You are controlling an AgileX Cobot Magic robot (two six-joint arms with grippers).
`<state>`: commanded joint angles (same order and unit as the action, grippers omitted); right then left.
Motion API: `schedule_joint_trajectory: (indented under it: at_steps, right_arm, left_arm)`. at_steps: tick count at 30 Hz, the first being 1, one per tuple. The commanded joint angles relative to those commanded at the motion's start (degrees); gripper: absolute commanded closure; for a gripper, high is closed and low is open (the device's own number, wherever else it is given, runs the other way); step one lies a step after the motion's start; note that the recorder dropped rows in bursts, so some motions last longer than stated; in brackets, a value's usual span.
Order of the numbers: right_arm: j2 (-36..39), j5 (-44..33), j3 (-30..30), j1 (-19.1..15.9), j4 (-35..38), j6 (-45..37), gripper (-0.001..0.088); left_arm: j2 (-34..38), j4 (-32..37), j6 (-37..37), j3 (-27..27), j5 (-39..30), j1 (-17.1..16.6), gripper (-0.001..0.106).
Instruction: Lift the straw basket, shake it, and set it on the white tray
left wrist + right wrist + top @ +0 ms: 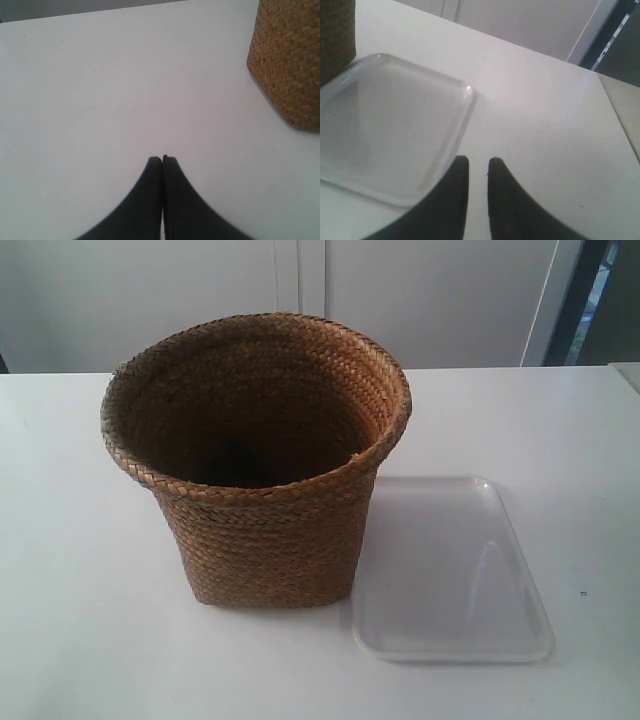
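In the exterior view I saw the straw basket (270, 530) standing upright on the smooth white tabletop (70, 620), left of the frame's centre. Its braided brown weave flared to a round rim at the top and tapered to a squarish base, and the inside was dark. Just to its right, in the lower right of centre, lay the white tray (450, 570), a shallow, glossy rectangle with rounded corners and a low raised rim. The basket's rim overhung the tray's far left corner. I could not tell whether the base touched the tray's edge. Behind the tabletop ran pale panels (430, 300).

Through the left wrist camera, the left gripper (162, 159) hung over bare tabletop with its dark, tapered jaws pressed together, holding nothing. The basket's woven wall was off to one side, well apart. Through the right wrist camera, the right gripper (478, 161) had its jaws a narrow gap apart and empty, their tips beside the tray's rim.
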<state>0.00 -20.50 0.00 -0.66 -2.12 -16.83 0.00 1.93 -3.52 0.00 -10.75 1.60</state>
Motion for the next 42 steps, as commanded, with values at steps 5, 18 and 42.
schedule_joint_trajectory:
  at_steps: [5,18,42]
  right_arm:
    - [0.0,0.2,0.0,0.0,-0.9,-1.3,0.0719]
    - [0.0,46.9,0.0,0.0,8.2,20.0,0.0719]
    - [24.5,63.6,-29.6,0.0,28.0,26.5,0.0721]
  left_arm:
    - [0.0,-5.8,-8.8,0.0,10.8,0.0,0.105]
    - [0.0,-6.7,-13.8,0.0,25.5,0.0,0.105]
    - [37.1,-9.1,-13.0,-41.0,29.0,0.0,0.105]
